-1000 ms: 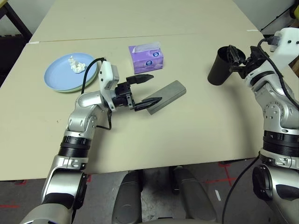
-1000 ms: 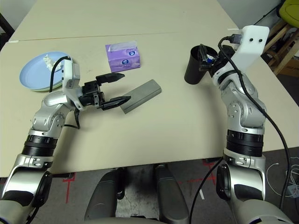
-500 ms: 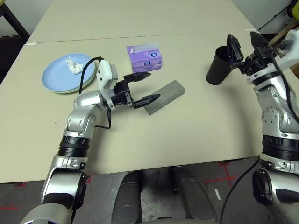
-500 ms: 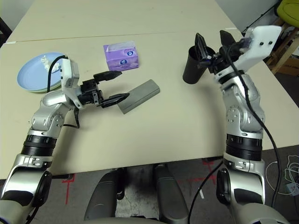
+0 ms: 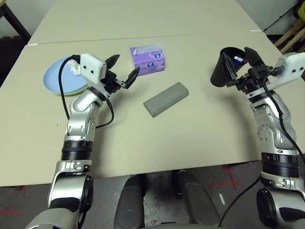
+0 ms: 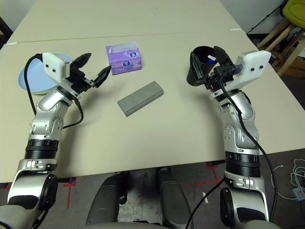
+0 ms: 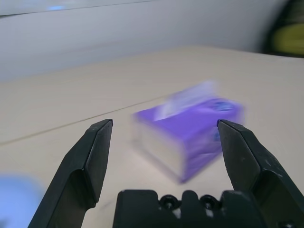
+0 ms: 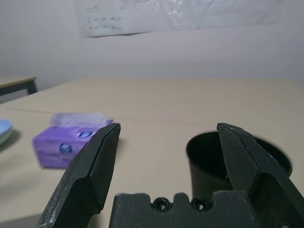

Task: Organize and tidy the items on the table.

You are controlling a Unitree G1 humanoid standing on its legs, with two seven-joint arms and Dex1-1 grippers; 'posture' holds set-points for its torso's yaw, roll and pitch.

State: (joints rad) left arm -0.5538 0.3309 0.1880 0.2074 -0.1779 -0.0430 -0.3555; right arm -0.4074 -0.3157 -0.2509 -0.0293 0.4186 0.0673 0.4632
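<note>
left hand (image 5: 123, 75) spread wide and empty, aimed at the tissue box (image 5: 148, 59) just ahead. right hand (image 5: 239, 70) likewise released, near the cup (image 5: 220, 67) with the pen (image 5: 238, 59) inside. case (image 5: 166, 98) lies mid-surface (image 5: 190, 138), plates (image 5: 59, 81) far left. swing left past the box, to the plates, before closing.

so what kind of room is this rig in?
Probably a lab or workshop, not a home: big plain beige table, tape marks on the grey floor, cables on the floor, printed sheets on the wall.
</note>
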